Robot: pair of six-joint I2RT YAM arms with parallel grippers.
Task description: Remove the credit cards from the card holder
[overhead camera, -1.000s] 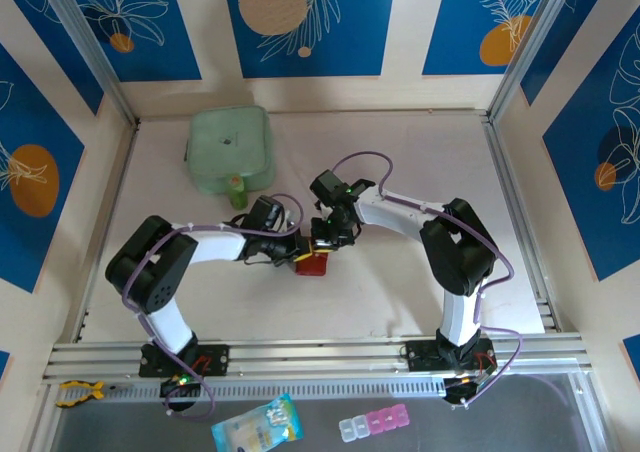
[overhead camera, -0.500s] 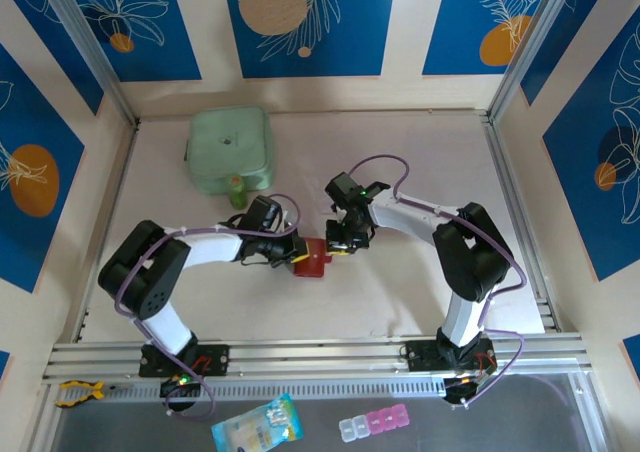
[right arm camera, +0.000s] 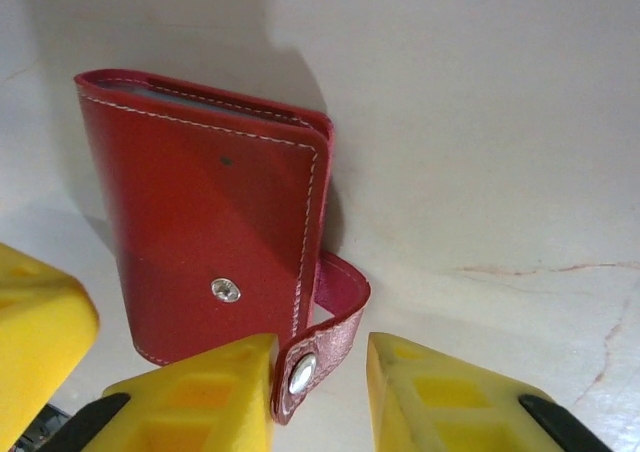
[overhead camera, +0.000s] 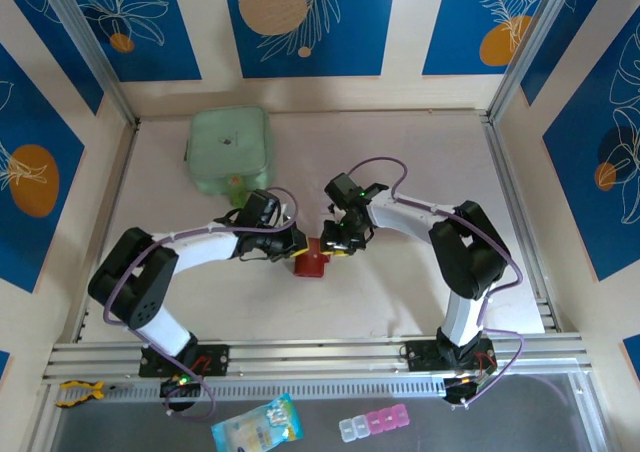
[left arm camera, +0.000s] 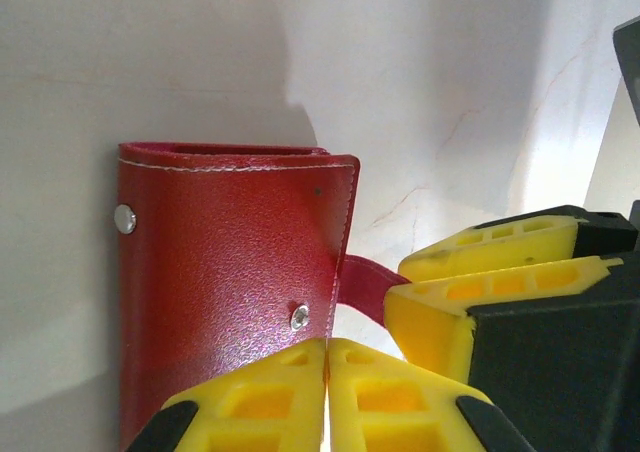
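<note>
The left jaws are pressed together, their yellow fingers (left arm camera: 255,404) meeting tip to tip at the edge of the card holder (left arm camera: 220,272); we cannot tell whether any leather is pinched between them. The right jaws stand apart around the snap tab (right arm camera: 338,312), one finger (right arm camera: 200,387) touching it and the other clear of it.

We count one card holder (overhead camera: 312,264), lying mid-counter (overhead camera: 400,142) between the two sets of jaws. It is folded shut with its red cover up, so what it holds is hidden from us. The left wrist view shows two metal studs on the cover, and the tab carries one more stud (right arm camera: 303,370).

We count one mint-green pouch (overhead camera: 230,150), far left on the counter and well apart from the holder. It is closed, its contents hidden.

On the dark ledge in front of the arm bases lie one bluish packet (overhead camera: 256,424) and one pill box (overhead camera: 373,425)
</note>
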